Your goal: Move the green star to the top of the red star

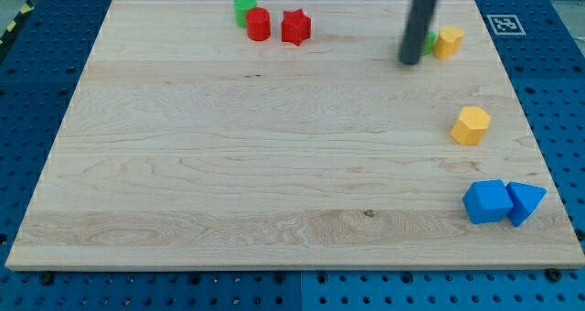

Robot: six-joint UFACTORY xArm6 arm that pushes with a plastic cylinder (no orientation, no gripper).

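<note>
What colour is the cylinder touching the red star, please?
Red; the red cylinder shows clearly in the camera view.

Quick count from my end: two red blocks, cylinder (pixel 259 25) and star (pixel 295 26), two green (pixel 243 7) (pixel 430 43), two yellow (pixel 448 41) (pixel 471 125), two blue (pixel 486 201) (pixel 525 201). Eight blocks, one board (pixel 228 165).

A pale wooden tabletop (pixel 228 165) fills most of the frame, set on a blue perforated base (pixel 37 91). At the upper left of centre a green cylinder (pixel 243 6) stands touching a red cylinder (pixel 259 25) just below and to its right. Near the upper right sits a yellow block (pixel 449 41), and lower down the right side a yellow hexagonal block (pixel 471 126). At the lower right a blue cube (pixel 486 202) touches a blue triangular block (pixel 525 202). A black-and-white marker tag (pixel 505 24) lies at the upper right corner.
</note>
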